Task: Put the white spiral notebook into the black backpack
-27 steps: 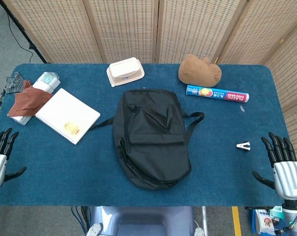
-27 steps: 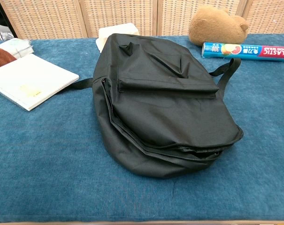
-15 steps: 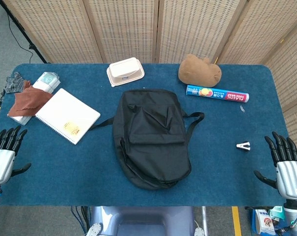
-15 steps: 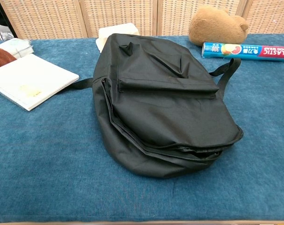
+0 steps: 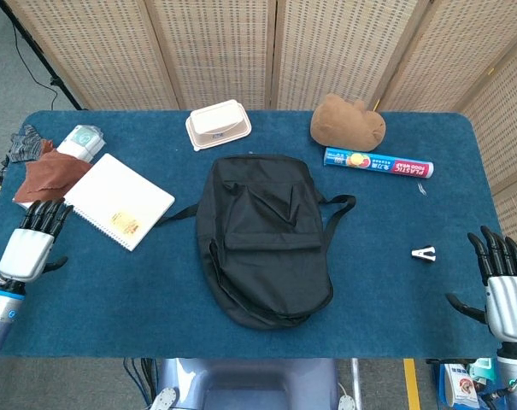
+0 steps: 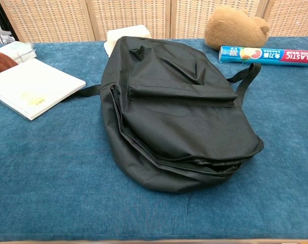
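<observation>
The white spiral notebook (image 5: pixel 118 201) (image 6: pixel 30 87) lies flat on the left part of the blue table, its cover up. The black backpack (image 5: pixel 262 238) (image 6: pixel 176 112) lies flat in the middle, its zipped end toward me. My left hand (image 5: pixel 32 242) hovers over the table's left edge, just left of and below the notebook, fingers spread and holding nothing. My right hand (image 5: pixel 506 286) is at the front right corner, open and empty. Neither hand shows in the chest view.
A brown cloth (image 5: pixel 51 174) and a wrapped roll (image 5: pixel 79 141) lie beside the notebook's far corner. A white lunch box (image 5: pixel 217 124), a brown plush (image 5: pixel 347 121) and a plastic wrap box (image 5: pixel 378 161) line the back. A small clip (image 5: pixel 423 253) lies at the right.
My left hand has moved down and inward onto the table toward the notebook. My right hand has drifted slightly outward. The objects have not moved.
</observation>
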`<state>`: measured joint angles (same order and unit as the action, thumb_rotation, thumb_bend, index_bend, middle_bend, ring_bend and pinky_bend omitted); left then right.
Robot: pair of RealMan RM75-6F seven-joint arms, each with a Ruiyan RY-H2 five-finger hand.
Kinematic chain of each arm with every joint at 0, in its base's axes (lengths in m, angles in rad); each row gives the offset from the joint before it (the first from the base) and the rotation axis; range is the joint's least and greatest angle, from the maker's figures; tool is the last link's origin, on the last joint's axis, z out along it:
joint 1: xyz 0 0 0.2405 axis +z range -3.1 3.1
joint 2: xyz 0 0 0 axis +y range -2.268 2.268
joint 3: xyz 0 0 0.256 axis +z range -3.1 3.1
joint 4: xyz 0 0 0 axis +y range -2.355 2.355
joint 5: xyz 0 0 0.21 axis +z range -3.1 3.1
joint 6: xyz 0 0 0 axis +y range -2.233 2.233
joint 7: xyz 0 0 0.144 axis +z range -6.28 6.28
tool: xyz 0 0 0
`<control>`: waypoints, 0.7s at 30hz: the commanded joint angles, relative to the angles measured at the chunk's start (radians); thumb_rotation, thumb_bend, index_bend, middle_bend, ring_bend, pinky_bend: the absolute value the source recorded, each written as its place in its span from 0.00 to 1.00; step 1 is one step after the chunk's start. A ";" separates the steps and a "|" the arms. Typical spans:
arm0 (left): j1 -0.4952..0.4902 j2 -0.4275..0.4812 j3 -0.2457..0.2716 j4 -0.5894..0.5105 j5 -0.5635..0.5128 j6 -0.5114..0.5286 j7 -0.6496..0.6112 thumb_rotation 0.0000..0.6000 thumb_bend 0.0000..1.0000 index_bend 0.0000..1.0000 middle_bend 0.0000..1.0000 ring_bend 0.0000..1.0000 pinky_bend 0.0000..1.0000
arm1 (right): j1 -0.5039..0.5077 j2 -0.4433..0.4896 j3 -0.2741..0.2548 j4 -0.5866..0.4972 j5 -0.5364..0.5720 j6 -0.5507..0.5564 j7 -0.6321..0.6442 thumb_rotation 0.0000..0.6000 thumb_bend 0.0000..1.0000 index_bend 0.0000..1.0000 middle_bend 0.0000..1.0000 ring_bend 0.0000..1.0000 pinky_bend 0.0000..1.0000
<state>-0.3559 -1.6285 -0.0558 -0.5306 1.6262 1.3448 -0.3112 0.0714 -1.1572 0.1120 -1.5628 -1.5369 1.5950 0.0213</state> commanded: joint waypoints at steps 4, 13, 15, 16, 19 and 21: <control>-0.078 -0.141 0.022 0.184 0.008 -0.075 -0.093 1.00 0.02 0.00 0.00 0.00 0.00 | 0.002 0.000 0.004 0.002 0.009 -0.007 0.003 1.00 0.00 0.00 0.00 0.00 0.00; -0.134 -0.210 0.041 0.261 0.010 -0.116 -0.103 1.00 0.02 0.00 0.00 0.00 0.00 | 0.005 0.001 0.005 0.004 0.015 -0.015 0.006 1.00 0.00 0.00 0.00 0.00 0.00; -0.142 -0.220 0.044 0.271 0.008 -0.122 -0.102 1.00 0.02 0.00 0.00 0.00 0.00 | 0.004 0.002 0.007 0.004 0.018 -0.016 0.009 1.00 0.00 0.00 0.00 0.00 0.00; -0.144 -0.224 0.045 0.275 0.008 -0.124 -0.101 1.00 0.02 0.00 0.00 0.00 0.00 | 0.004 0.003 0.007 0.004 0.019 -0.016 0.010 1.00 0.00 0.00 0.00 0.00 0.00; -0.154 -0.235 0.049 0.286 0.005 -0.134 -0.099 1.00 0.02 0.00 0.00 0.00 0.00 | 0.004 0.004 0.010 0.004 0.022 -0.016 0.012 1.00 0.00 0.00 0.00 0.00 0.00; -0.159 -0.241 0.052 0.293 0.004 -0.142 -0.096 1.00 0.02 0.00 0.00 0.00 0.00 | 0.004 0.005 0.010 0.004 0.023 -0.016 0.014 1.00 0.00 0.00 0.00 0.00 0.00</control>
<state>-0.5125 -1.8670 -0.0057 -0.2411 1.6311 1.2061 -0.4090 0.0756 -1.1524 0.1224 -1.5589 -1.5141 1.5788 0.0350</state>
